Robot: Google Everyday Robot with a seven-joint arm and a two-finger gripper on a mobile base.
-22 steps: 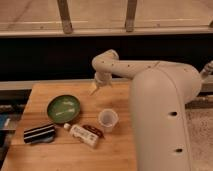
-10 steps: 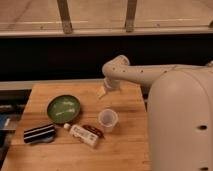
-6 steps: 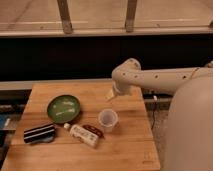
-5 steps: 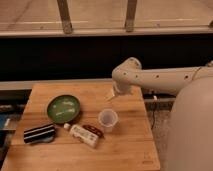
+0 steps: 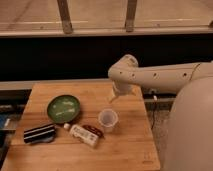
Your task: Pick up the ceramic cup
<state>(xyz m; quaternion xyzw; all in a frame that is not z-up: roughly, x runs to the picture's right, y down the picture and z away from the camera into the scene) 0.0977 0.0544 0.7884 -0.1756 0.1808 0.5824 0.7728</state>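
The ceramic cup is a small pale round cup standing upright on the wooden table, right of the green plate. My gripper hangs from the white arm above the table's back right part, a little behind and above the cup, apart from it.
A white bottle with a small cap lies in front of the plate, with a dark red packet beside it. A black striped object lies at the front left. The table's right edge is near my white body.
The arm has moved a little to the right over the back of the table, and the gripper now sits behind the cup. The objects on the table have not moved.
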